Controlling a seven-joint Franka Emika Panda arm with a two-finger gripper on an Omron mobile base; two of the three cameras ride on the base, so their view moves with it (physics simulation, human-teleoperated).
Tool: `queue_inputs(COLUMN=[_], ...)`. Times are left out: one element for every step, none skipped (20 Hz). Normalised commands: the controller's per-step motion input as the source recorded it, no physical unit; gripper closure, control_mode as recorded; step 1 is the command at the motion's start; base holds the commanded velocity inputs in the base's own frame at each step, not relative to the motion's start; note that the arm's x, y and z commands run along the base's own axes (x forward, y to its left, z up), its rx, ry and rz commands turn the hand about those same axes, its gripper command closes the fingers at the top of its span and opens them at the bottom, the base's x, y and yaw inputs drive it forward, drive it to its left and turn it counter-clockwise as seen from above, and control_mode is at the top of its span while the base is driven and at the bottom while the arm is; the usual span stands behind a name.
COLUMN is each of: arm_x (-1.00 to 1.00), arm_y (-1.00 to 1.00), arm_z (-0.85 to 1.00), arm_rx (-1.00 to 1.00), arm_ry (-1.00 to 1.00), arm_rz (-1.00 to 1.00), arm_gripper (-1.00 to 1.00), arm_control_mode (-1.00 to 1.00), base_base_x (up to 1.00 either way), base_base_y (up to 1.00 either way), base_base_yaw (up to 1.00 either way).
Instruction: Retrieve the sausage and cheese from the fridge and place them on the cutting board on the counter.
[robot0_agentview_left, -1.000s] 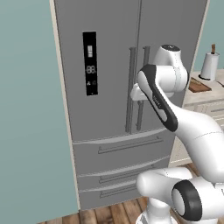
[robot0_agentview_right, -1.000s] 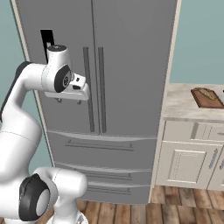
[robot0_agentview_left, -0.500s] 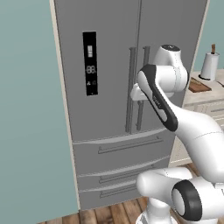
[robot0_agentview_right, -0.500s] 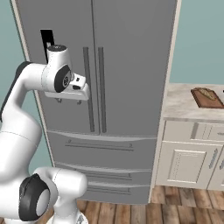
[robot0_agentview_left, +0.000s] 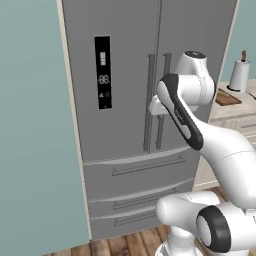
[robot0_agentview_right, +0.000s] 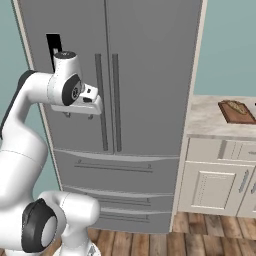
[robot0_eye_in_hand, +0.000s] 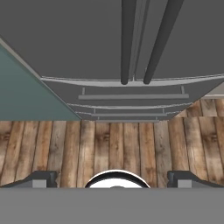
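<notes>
Fridge (robot0_agentview_left: 130, 65) doors are shut; sausage and cheese are presumably inside, unseen. Pincer (robot0_agentview_right: 79, 115) stands wide open, empty, pointing down just before the left door. The stiff vertical bar handles (robot0_eye_in_hand: 127, 39) likely offer the firmest hold. Cutting board (robot0_agentview_right: 237, 111) lies on the desk (robot0_agentview_right: 210, 120) to the right. Door swing room looks unobstructed.
</notes>
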Motion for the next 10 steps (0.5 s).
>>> queue_inputs(arm_x=[0.0, 0.0, 0.0, 0.0, 0.0, 0.06, 0.14, 0.21, 0.05, 0.0], arm_y=[0.0, 0.0, 0.0, 0.0, 0.0, 0.0, 0.0, -0.34, -0.7, -0.78], arm_z=[0.0, 0.0, 0.0, 0.0, 0.0, 0.0, -0.11, -0.07, -0.01, -0.05], arm_rx=[0.0, 0.0, 0.0, 0.0, 0.0, 0.0, 0.0, 0.0, 0.03, 0.07], arm_ry=[0.0, 0.0, 0.0, 0.0, 0.0, 0.0, 0.0, -0.01, -0.26, -0.33], arm_rz=[0.0, 0.0, 0.0, 0.0, 0.0, 0.0, 0.0, 0.0, 0.09, 0.13], arm_gripper=[-1.0, -1.0, -1.0, -1.0, -1.0, -1.0, -1.0, -1.0, -1.0, -1.0], arm_control_mode=[-1.0, -1.0, -1.0, -1.0, -1.0, -1.0, -1.0, -1.0, -1.0, -1.0], base_base_x=[0.0, 0.0, 0.0, 0.0, 0.0, 0.0, 0.0, 0.0, 0.0, 0.0], base_base_y=[0.0, 0.0, 0.0, 0.0, 0.0, 0.0, 0.0, 0.0, 0.0, 0.0], base_base_yaw=[0.0, 0.0, 0.0, 0.0, 0.0, 0.0, 0.0, 0.0, 0.0, 0.0])
